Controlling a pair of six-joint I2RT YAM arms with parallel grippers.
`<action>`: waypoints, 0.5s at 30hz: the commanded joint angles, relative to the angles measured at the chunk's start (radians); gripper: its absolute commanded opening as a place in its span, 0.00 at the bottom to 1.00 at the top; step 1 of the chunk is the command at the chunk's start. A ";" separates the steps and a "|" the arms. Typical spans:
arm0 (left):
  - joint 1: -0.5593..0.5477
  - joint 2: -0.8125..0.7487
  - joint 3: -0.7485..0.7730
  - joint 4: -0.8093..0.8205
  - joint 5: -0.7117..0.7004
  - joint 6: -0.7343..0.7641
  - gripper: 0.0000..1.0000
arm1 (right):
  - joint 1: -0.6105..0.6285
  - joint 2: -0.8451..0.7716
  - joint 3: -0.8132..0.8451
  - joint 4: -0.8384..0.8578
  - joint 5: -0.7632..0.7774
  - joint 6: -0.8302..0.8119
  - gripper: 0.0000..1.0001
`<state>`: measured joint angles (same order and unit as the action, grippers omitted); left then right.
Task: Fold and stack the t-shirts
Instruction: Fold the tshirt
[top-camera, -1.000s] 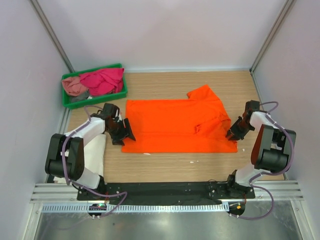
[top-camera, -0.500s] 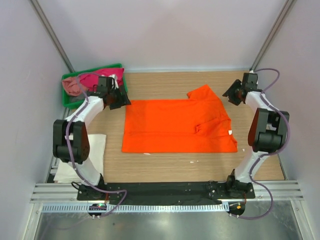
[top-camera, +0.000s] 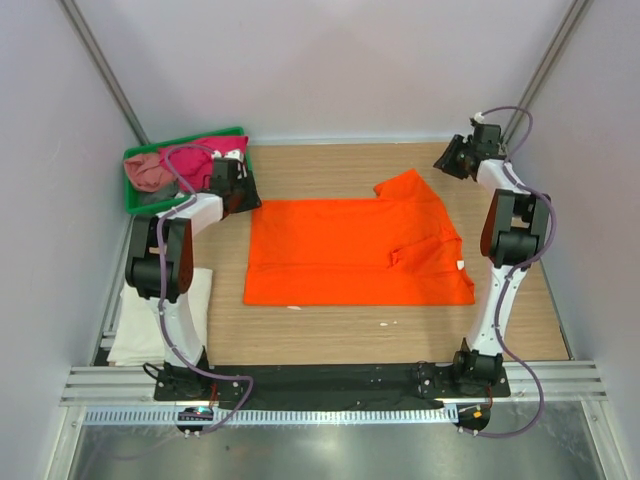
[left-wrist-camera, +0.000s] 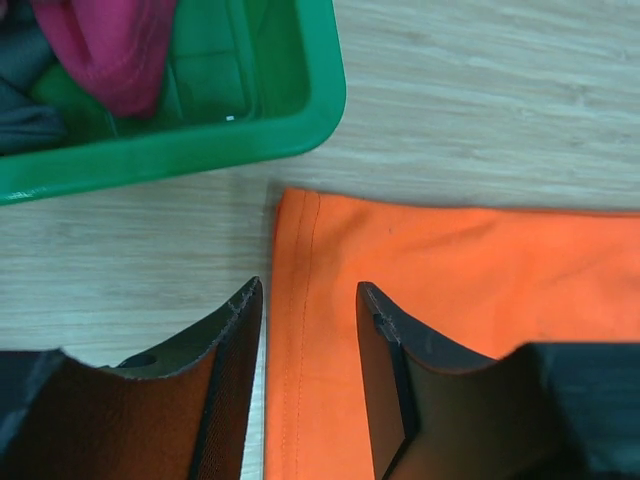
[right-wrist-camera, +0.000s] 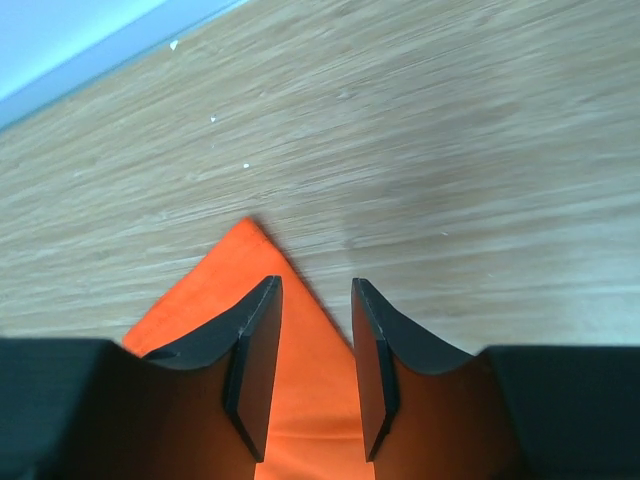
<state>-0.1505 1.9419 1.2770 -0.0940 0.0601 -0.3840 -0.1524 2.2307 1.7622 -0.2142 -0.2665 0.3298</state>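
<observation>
Left gripper (left-wrist-camera: 308, 290) and right gripper (right-wrist-camera: 317, 285) parted, empty, straddling far corners of the orange t-shirt (top-camera: 350, 250); I'd descend and pinch both evenly.

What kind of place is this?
Probably a robot test booth: plain white walls close in a wooden table, a left arm and a right arm are bolted at its near edge, and an orange shirt lies spread out.

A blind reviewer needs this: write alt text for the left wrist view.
The left gripper, jaws apart, hangs over the corner of an orange shirt lying flat on a wooden table. A green tray holding a magenta shirt sits at upper left, apart from the orange one.
</observation>
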 joint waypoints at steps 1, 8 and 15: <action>-0.008 -0.017 0.025 0.086 -0.074 0.007 0.43 | 0.034 0.043 0.075 -0.016 -0.060 -0.070 0.40; -0.011 -0.031 0.010 0.054 -0.083 -0.026 0.46 | 0.076 0.124 0.184 -0.102 -0.086 -0.095 0.47; -0.011 -0.063 -0.005 0.025 -0.066 -0.038 0.50 | 0.094 0.178 0.224 -0.152 -0.076 -0.086 0.47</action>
<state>-0.1589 1.9392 1.2755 -0.0742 0.0029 -0.4110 -0.0586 2.4039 1.9415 -0.3424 -0.3374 0.2588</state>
